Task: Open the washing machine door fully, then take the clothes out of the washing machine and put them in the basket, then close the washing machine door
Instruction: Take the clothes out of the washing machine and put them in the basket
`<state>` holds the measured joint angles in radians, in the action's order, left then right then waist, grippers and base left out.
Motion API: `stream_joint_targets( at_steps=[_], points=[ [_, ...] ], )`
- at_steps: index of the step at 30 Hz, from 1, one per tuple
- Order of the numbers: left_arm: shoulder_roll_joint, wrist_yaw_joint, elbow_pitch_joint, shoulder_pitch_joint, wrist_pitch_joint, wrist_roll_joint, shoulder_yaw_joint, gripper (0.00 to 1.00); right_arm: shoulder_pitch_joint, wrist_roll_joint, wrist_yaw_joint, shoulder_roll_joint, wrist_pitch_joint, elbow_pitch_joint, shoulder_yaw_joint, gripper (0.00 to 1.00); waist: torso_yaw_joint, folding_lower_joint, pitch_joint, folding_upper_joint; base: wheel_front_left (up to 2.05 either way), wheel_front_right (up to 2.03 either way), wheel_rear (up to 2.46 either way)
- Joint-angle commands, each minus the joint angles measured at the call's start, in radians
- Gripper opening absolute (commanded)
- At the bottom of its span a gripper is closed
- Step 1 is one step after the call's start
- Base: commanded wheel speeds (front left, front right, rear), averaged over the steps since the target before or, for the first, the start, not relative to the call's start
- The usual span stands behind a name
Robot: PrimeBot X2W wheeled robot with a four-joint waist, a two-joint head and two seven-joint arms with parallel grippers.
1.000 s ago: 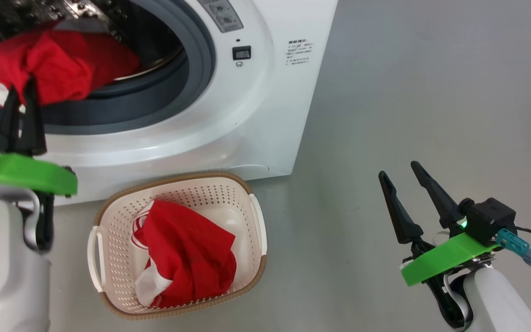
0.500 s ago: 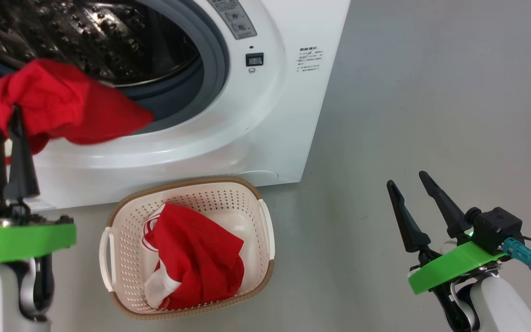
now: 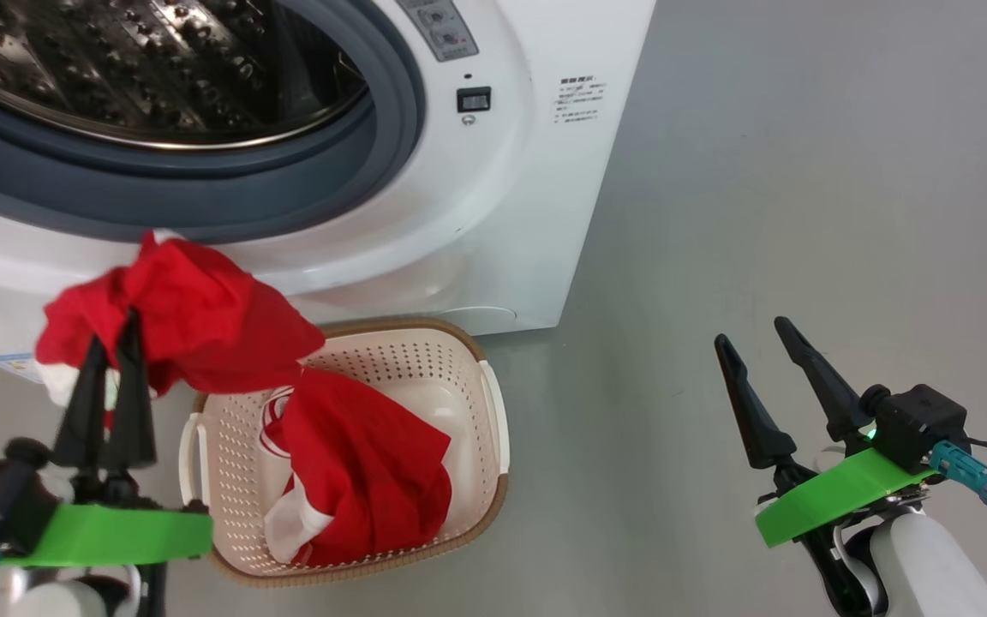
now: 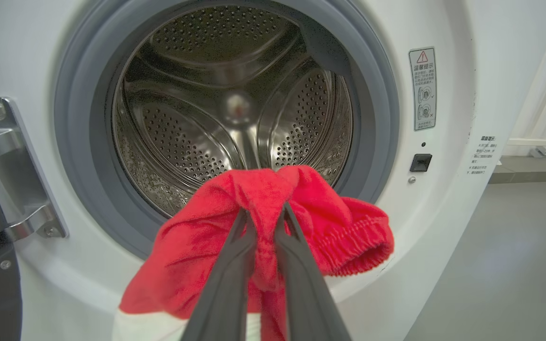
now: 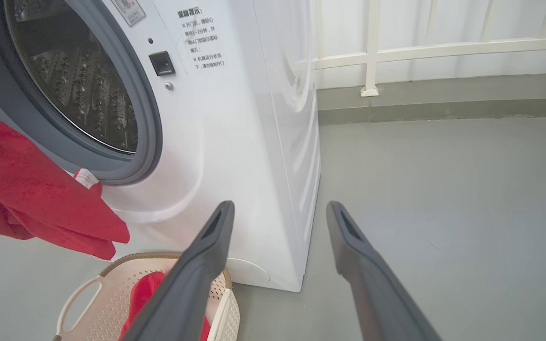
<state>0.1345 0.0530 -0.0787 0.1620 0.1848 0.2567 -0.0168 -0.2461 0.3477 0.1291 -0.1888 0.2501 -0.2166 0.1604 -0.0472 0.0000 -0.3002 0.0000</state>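
My left gripper (image 3: 112, 336) is shut on a bunched red garment (image 3: 194, 313) with white trim, hanging outside the washing machine (image 3: 502, 214) just above the far-left corner of the basket (image 3: 399, 350). Seen along the left wrist fingers, the left gripper (image 4: 264, 214) pinches this garment (image 4: 192, 237) in front of the bare steel drum (image 4: 235, 109). Another red and white garment (image 3: 369, 467) lies in the basket. My right gripper (image 3: 750, 334) stands open over the floor to the right, holding nothing. A steel door hinge (image 4: 12, 161) shows on the left; the door itself is mostly out of frame.
The cream basket (image 5: 88, 293) stands on the grey floor (image 3: 802, 171) right against the machine's front. A white railing (image 5: 372, 47) and wall run behind the machine's right side. Open floor stretches to the right of the machine and the basket.
My left gripper has pulled the red garment out of the drum opening and down to just above the basket. The head camera shifted a little. The right gripper stays open in place.
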Motion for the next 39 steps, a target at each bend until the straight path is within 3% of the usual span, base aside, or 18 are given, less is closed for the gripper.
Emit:
stream_joint_targets(
  at_steps=[1, 9, 15, 25, 39],
  points=[
    [0.021, -0.007, -0.017, 0.002, 0.013, -0.005, 0.030, 0.00, -0.001, 0.001, 0.002, 0.000, 0.012, 0.026, 0.028, 1.00, -0.006, 0.0000, -0.005, 0.0000, 0.00, 0.00, 0.00],
    [0.006, 0.016, 0.220, 0.014, 0.055, 0.009, 0.008, 0.00, -0.013, 0.000, 0.002, 0.004, 0.012, 0.030, 0.031, 1.00, -0.027, 0.0000, -0.040, 0.0000, 0.00, 0.00, 0.00],
    [0.001, 0.057, 0.500, 0.102, 0.075, 0.007, -0.039, 0.00, -0.035, -0.005, 0.002, 0.014, 0.012, 0.032, 0.040, 1.00, -0.046, 0.0000, -0.080, 0.0000, 0.00, 0.00, 0.00],
    [-0.017, 0.077, 0.750, 0.228, 0.077, -0.018, -0.089, 0.00, -0.069, -0.009, 0.002, 0.033, 0.012, 0.039, 0.061, 1.00, -0.089, 0.0000, -0.137, 0.0000, 0.00, 0.00, 0.00],
    [0.040, 0.077, 1.057, 0.415, 0.077, 0.040, -0.283, 0.00, -0.112, -0.016, 0.002, 0.057, 0.012, 0.053, 0.080, 1.00, -0.142, 0.0000, -0.233, 0.0000, 0.00, 0.00, 0.00]
  ],
)
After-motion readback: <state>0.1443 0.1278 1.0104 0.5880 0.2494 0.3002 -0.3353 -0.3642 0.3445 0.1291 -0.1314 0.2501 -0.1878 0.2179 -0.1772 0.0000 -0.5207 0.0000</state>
